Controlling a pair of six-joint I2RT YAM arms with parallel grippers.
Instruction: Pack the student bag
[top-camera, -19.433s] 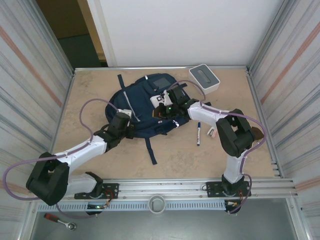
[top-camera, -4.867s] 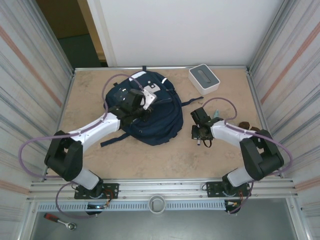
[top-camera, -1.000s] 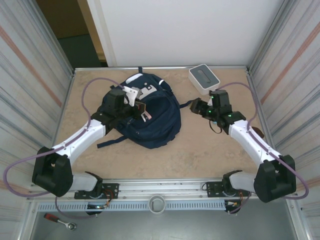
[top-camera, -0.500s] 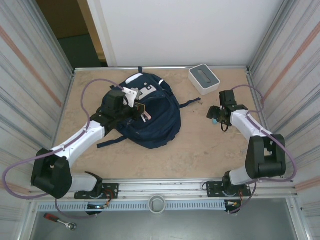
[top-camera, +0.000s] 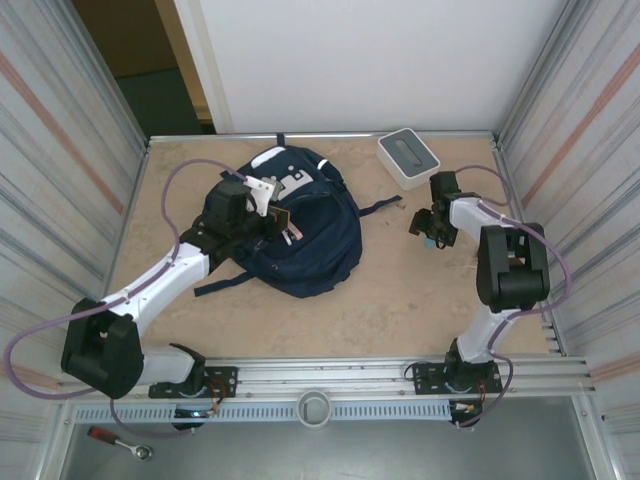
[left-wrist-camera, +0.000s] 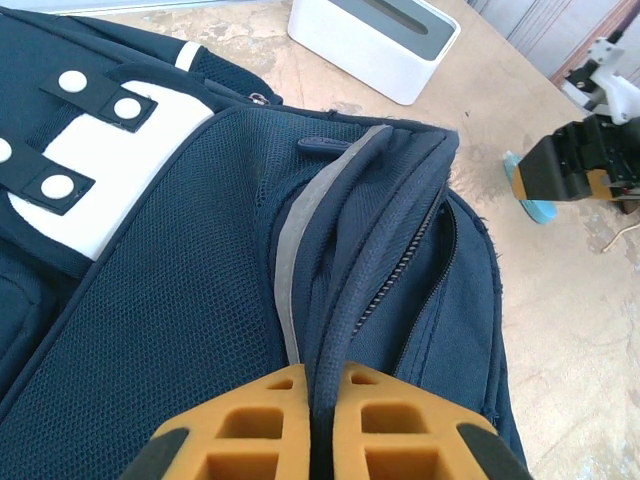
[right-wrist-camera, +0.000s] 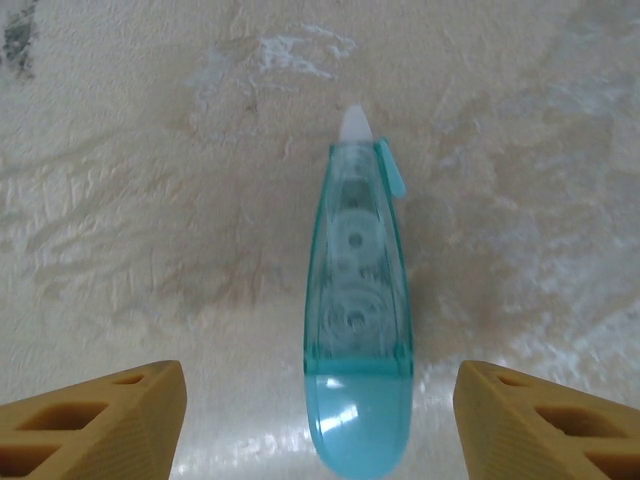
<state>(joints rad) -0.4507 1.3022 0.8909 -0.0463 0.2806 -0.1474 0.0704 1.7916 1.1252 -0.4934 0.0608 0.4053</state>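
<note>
Student bag (top-camera: 300, 235) mouth held, correction tape (right-wrist-camera: 358, 330) lined up for pickup
The left end effector (left-wrist-camera: 320, 405) was pinched on the zip-edge fabric of the student bag, which lay on the desk (top-camera: 400, 300); right of the bag, the right end effector (right-wrist-camera: 320, 415) stood spread astride the teal correction tape; best to lower centred, then close across its narrow body, with the opening held up

Surface: beige, mottled stone-look table (top-camera: 380, 300) under soft, even light | Sides: ribbed silvery left wall (top-camera: 50, 150) and right wall (top-camera: 590, 120), each with a faint reddish stripe | Back: plain white panel (top-camera: 360, 60), with a dark doorway (top-camera: 150, 95) beside it at far left | Near edge: aluminium rail (top-camera: 330, 372) above a grey floor strip (top-camera: 400, 450)
</note>
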